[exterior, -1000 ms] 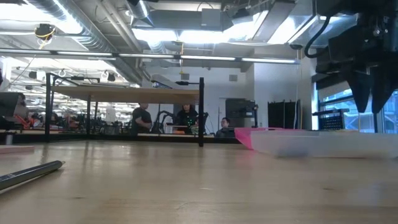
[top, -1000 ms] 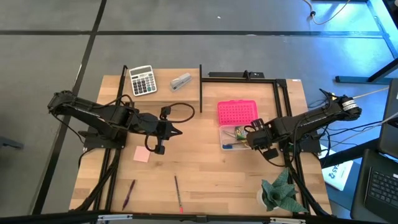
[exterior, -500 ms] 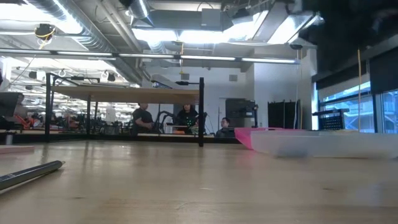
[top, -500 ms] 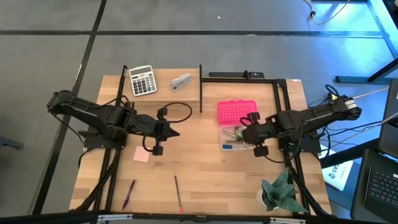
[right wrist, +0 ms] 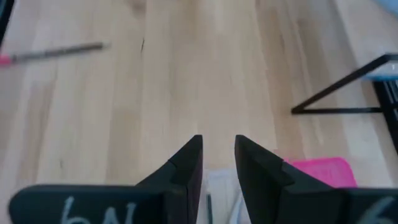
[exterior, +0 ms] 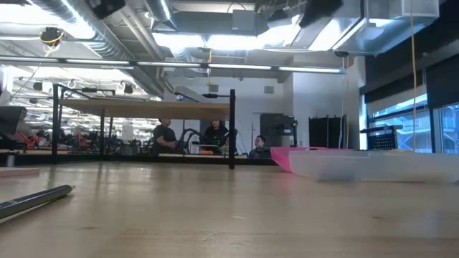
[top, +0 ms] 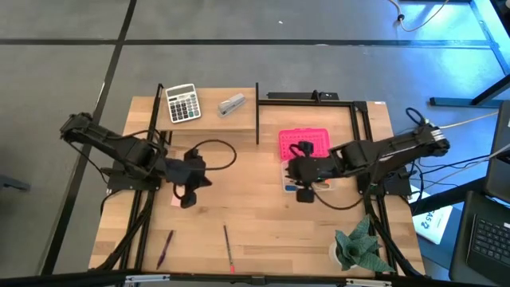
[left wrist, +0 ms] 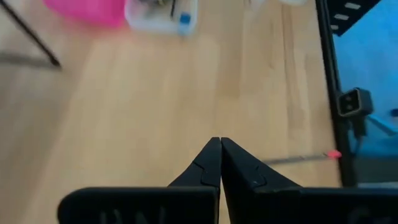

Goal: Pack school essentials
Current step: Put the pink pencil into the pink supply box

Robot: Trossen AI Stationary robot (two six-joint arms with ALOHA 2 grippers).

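High view: the left gripper point(top: 188, 194) hangs over the pink note pad point(top: 174, 200), hiding most of it. The right gripper point(top: 304, 185) sits above the clear case point(top: 322, 187) by its pink lid point(top: 303, 140). Two pencils point(top: 228, 247) lie well apart near the desk point(top: 247, 215) front edge.

Low view: one pencil point(exterior: 34, 200) lies close; the right gripper's fingers show at the top edge.

Left wrist view: its jaws are pressed together, holding nothing. Descending like that would likely just push the thin pad along.

Right wrist view: its jaws stand slightly parted and empty, over the case edge. A careless move could knock the light case askew.
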